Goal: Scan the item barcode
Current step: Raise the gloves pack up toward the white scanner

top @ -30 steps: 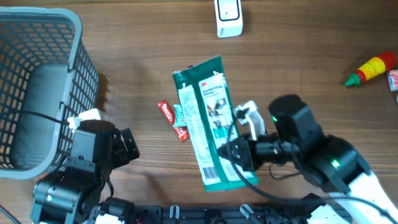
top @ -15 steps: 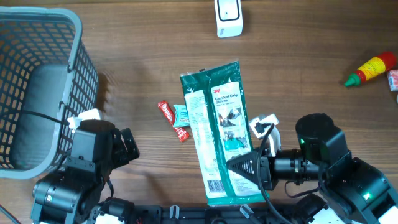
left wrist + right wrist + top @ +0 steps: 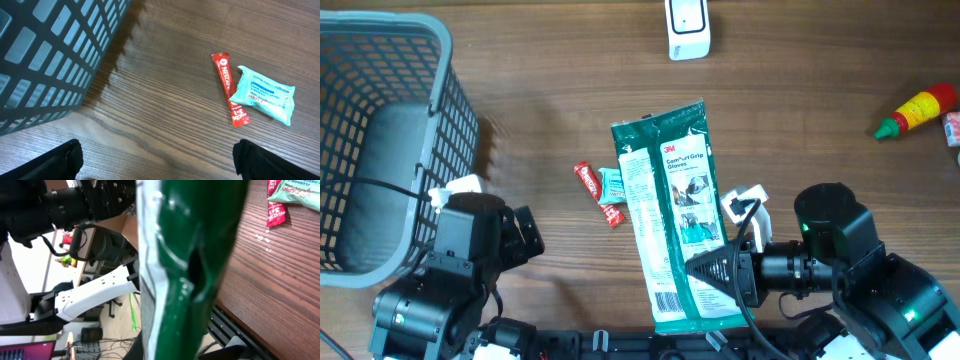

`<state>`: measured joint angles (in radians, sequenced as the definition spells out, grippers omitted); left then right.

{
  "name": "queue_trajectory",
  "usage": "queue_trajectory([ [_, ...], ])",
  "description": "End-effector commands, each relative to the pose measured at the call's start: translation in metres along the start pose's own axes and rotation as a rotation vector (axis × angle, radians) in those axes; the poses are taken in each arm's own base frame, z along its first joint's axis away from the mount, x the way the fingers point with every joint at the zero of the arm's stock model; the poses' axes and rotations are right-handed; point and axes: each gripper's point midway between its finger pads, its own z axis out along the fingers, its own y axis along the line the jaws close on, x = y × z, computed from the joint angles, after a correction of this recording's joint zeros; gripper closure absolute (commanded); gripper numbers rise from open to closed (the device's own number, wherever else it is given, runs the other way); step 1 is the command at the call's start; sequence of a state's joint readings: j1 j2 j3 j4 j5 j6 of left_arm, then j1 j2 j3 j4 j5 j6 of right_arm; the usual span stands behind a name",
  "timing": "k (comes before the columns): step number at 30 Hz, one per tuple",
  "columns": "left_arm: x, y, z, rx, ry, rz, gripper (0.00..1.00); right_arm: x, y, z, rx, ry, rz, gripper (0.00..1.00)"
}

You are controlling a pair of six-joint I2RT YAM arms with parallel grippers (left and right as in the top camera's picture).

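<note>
so the right gripper (image 3: 705, 268) is pinching the green package (image 3: 672, 215) low down, its long axis pointing 12 o'clock toward the scanner (image 3: 687, 28).

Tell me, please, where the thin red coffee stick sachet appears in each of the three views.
Overhead: thin red coffee stick sachet lies left of centre, just left of the large green package.
Left wrist: right of centre, on the wood.
Right wrist: near the top right corner.
Shared landmark: the small pale teal wipes packet lying against the sachet.
</note>
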<state>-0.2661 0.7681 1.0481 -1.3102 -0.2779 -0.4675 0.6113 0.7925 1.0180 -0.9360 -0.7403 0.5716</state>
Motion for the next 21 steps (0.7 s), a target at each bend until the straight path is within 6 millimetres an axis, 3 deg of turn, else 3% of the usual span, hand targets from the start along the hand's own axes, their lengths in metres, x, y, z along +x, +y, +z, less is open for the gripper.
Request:
queue_trajectory([
  [1,0.000,0.000,0.000,0.003,0.000,0.010,0.00,0.001,0.004,-0.002,-0.020,0.004,-0.024,0.96],
  [13,0.000,0.000,0.000,0.003,0.000,0.010,0.00,-0.001,0.004,-0.002,-0.019,-0.005,-0.058,0.96],
  [21,0.000,0.000,0.000,0.003,0.000,0.010,0.00,-0.031,0.022,-0.004,-0.067,-0.129,-0.199,0.96],
])
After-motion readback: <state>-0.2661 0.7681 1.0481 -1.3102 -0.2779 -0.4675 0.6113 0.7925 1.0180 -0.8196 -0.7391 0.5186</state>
